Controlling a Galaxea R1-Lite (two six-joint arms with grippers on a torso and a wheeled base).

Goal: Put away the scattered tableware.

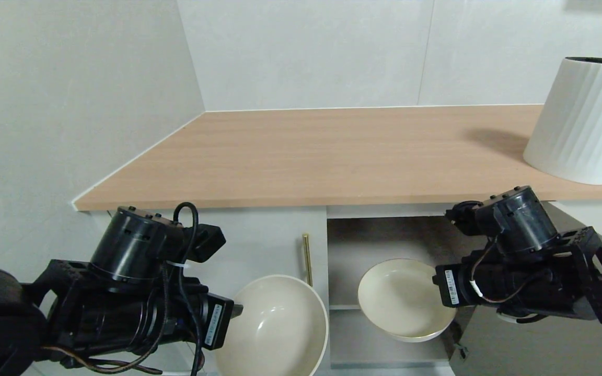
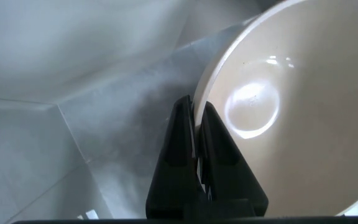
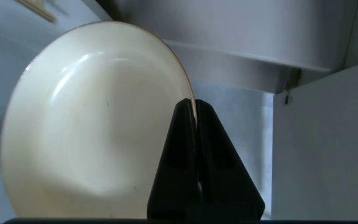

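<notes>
Left jaws: clamped narrow on the rim of the deep bowl (image 1: 279, 326), one finger (image 2: 180, 134) outside, one inside. The bowl hangs low in front of the closed cabinet door (image 1: 264, 237), tilted, all its weight on one edge pinch. Risk 1: glazed rim, thin contact. Any jerk or wrist roll and it pivots or slips out.

Right jaws: same narrow pinch on the rim of the shallow bowl (image 1: 403, 300), held at the open cabinet bay (image 1: 384, 235), across the shelf (image 1: 345, 307) edge. Can't tell how far in it is. Risk 2: the two bowls are near each other. If both arms go in together, the rims clip. I'd go one at a time, right first.

Risk 3: the brass handle (image 1: 307, 258) sits just beyond the deep bowl's far rim. Swinging that bowl across toward the bay could knock it on the handle or the door edge.

Risk 4: the open door (image 3: 328, 149) is close beside my right wrist, and drifting outward hits it. The bay's top edge under the surface (image 1: 332, 156) is low, so lifting on entry could catch the rim.

Risk 5: letting go before the base is flat on the shelf. Tilted like this, the bowl would drop, rock, maybe roll out.

White ribbed cylinder (image 1: 583, 122) at the far right of the surface: well apart, no concern.
</notes>
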